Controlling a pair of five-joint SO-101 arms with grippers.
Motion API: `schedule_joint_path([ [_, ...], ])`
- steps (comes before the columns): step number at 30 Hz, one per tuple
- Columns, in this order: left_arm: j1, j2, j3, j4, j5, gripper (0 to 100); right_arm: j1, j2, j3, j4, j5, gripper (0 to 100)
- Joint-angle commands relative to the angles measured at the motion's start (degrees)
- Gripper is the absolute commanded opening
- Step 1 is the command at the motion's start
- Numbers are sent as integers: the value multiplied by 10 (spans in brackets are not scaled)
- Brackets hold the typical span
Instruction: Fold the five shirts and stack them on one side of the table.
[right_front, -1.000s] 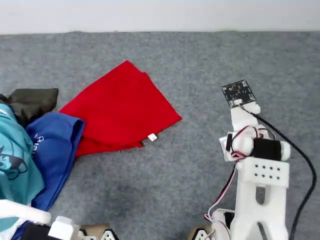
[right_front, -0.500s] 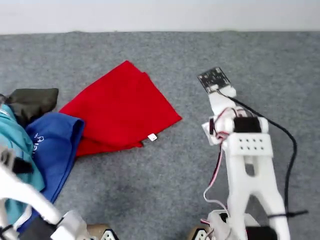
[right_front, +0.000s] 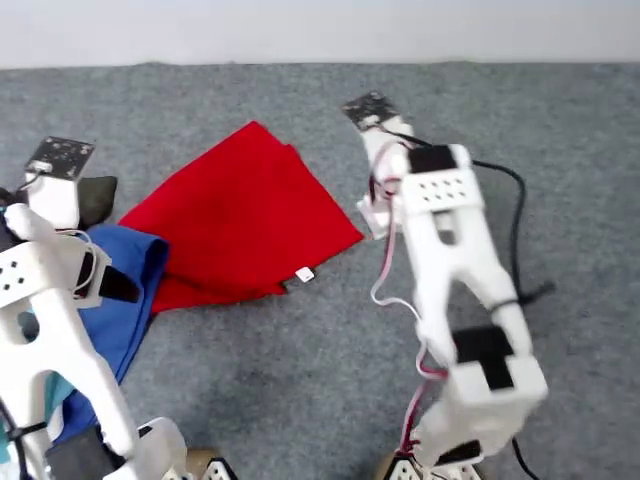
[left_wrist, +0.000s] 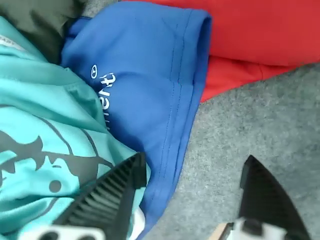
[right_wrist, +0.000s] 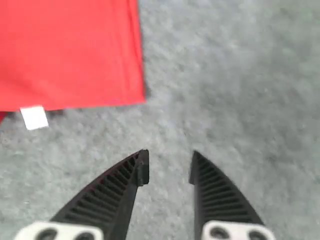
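Grey felt covers the table (left_wrist: 260, 120). In the left wrist view, the left gripper (left_wrist: 194, 161) hangs above it with its jaws spread wide and nothing between them. One ribbed black finger sits over the edge where the teal shirt (left_wrist: 45, 125) meets the blue shirt (left_wrist: 145, 80), and the other sits over bare felt. Neither finger touches the cloth. Four shirts show here, one of each colour. The teal shirt has a dark printed figure. The blue shirt lies partly under it, with a stitched hem and small white lettering. A dark olive shirt (left_wrist: 40, 25) lies beyond them, and the red shirt (left_wrist: 260, 30) is tucked under the blue hem.

In the right wrist view, the right gripper (right_wrist: 168, 155) hovers over bare felt with its jaws parted only narrowly, gripping nothing. The red shirt's folded corner lies just ahead of the tips, apart from them. One small white tag (right_wrist: 34, 117) sticks out from the shirt's edge.

In the high view, the red shirt lies folded flat as a tilted rectangle left of the middle, with the other three bunched at the left edge. The left arm (right_front: 50, 300) stands over that heap. The right arm (right_front: 440, 230) leans toward the red shirt's right corner. A white wall (right_front: 320, 30) runs behind the table.
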Motion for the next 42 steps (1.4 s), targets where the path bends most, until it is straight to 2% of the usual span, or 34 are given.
schedule_joint_path([
  [1, -26, -22, -18, -8, 28, 302, -24, 68, -120, 31, -6, 169],
  [12, -120, -22, -37, -16, 84, 302, -74, 271, -309, 64, -6, 169],
  [22, -141, -22, -37, -16, 84, 302, -80, 371, -359, 65, -6, 168],
  [24, -141, -22, -37, -16, 84, 302, -79, 380, -360, 69, -5, 144],
  [28, -141, -22, -36, -17, 84, 302, -82, 390, -360, 94, -1, 0],
  [29, -141, -22, -36, -17, 84, 302, -81, 390, -360, 103, -1, 17],
  [35, -141, -22, -36, -16, 84, 302, -53, 368, -375, 165, 0, 8],
  [42, -136, -22, -36, -16, 84, 302, 36, 327, -469, 242, 44, 8],
])
